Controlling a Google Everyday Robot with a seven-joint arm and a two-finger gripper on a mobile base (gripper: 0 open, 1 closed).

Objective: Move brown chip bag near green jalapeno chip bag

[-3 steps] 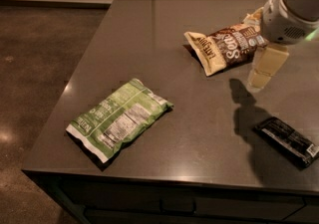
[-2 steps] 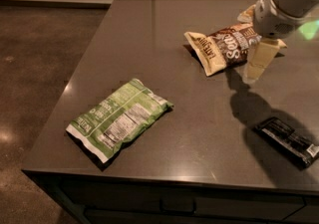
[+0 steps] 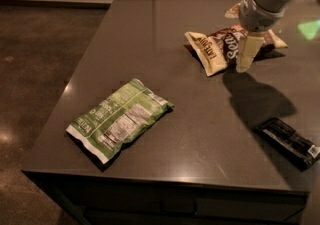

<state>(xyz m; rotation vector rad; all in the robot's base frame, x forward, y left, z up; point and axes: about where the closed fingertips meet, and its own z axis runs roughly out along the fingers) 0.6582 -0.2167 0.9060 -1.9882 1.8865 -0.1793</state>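
The brown chip bag (image 3: 216, 50), dark brown with cream ends and white lettering, lies on the dark table (image 3: 165, 19) at the back right. The green jalapeno chip bag (image 3: 120, 119) lies flat near the front left, label panel up, well apart from the brown bag. My gripper (image 3: 246, 61) hangs from the arm at the upper right, over the right half of the brown bag and hiding part of it. I cannot tell whether it touches the bag.
A slim black bar wrapper (image 3: 287, 142) lies at the front right near the table's edge. The arm's shadow (image 3: 257, 101) falls between it and the brown bag. The floor drops away to the left of the table.
My gripper has moved left and toward the back, from beside the brown bag to over its right half. Both bags and the black wrapper have stayed put.
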